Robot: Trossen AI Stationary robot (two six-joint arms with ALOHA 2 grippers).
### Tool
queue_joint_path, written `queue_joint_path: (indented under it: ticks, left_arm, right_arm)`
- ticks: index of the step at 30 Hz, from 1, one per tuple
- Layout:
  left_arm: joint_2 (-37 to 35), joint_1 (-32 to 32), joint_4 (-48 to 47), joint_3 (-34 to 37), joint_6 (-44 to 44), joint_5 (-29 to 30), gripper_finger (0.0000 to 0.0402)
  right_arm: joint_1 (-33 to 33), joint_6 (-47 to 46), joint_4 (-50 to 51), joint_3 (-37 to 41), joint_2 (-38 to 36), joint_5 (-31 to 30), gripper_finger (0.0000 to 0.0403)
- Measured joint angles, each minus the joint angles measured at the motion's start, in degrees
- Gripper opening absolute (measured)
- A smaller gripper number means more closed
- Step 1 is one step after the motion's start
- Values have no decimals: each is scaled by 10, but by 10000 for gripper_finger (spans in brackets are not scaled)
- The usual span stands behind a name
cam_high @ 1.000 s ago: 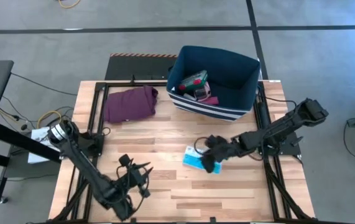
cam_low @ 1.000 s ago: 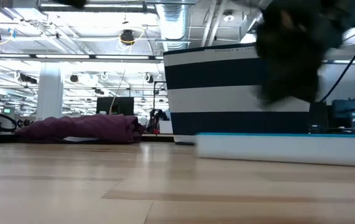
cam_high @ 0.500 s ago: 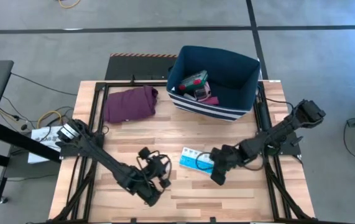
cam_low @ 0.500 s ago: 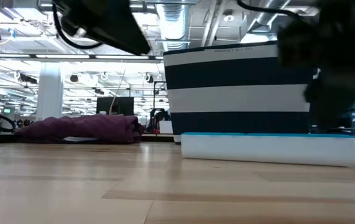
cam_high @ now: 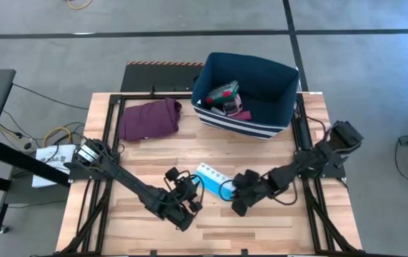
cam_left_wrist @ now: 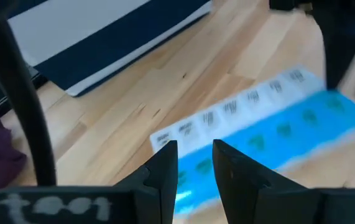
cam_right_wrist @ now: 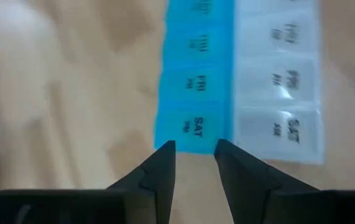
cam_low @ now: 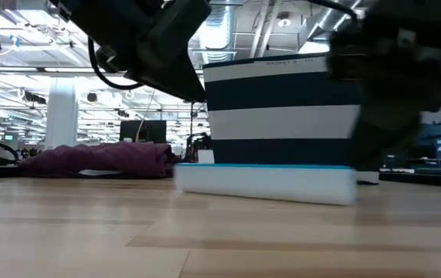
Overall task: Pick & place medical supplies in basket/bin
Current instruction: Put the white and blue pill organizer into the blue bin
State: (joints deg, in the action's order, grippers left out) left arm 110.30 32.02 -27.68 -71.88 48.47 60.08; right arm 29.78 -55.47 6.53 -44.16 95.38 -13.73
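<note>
The blue-white pill organizer (cam_high: 211, 175) lies flat on the wooden table between my two grippers, in front of the navy striped bin (cam_high: 246, 93). My right gripper (cam_high: 234, 191) (cam_right_wrist: 194, 149) is partly open at the organizer's right end (cam_right_wrist: 239, 81). My left gripper (cam_high: 193, 189) (cam_left_wrist: 194, 149) is partly open and hovers above the table at the organizer's left end (cam_left_wrist: 258, 124); in the low view it hangs high above the wood (cam_low: 166, 46). The bin holds several supplies (cam_high: 225, 96). My right gripper meets the pill organizer's "SAT" end (cam_right_wrist: 193, 134) with its partly open fingertips, coming low from the table's right and near side, in line with the organizer's length. The organizer (cam_low: 266, 181) stays flat on the table.
A maroon cloth (cam_high: 150, 118) lies bunched at the far left of the table. The bin (cam_low: 290, 112) stands at the far edge right of centre, just behind the organizer. Bare wood lies along the near edge (cam_high: 211, 232) and on the left.
My right gripper has moved toward the table's near edge, and the pill organizer has slid left and turned slightly. My left gripper has swung from the near left toward the middle, up to the organizer's left end.
</note>
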Motion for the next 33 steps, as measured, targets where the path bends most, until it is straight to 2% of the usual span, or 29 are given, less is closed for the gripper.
queue_joint_path:
  ticks: [6,11,19,23,26,30,33]
  left_arm:
    - [0,-11,2,0,-30,-13,91]
    - [0,-28,8,0,-12,-75,91]
    - [50,-45,78,0,-26,-122,86]
    - [57,-33,96,0,-33,-108,48]
    - [57,-23,95,0,-38,-108,10]
    - [60,-11,98,0,-36,-121,6]
    - [62,-6,98,0,-30,-107,1]
  right_arm:
    - [-27,145,-163,-45,6,59,117]
    - [-43,177,-113,-79,1,81,117]
    - [-53,164,-45,-87,16,79,117]
    - [-73,164,-85,-89,37,96,117]
    - [-95,168,-68,-90,44,167,116]
    - [-97,169,-39,-90,39,163,116]
    - [-101,169,-18,-90,32,162,116]
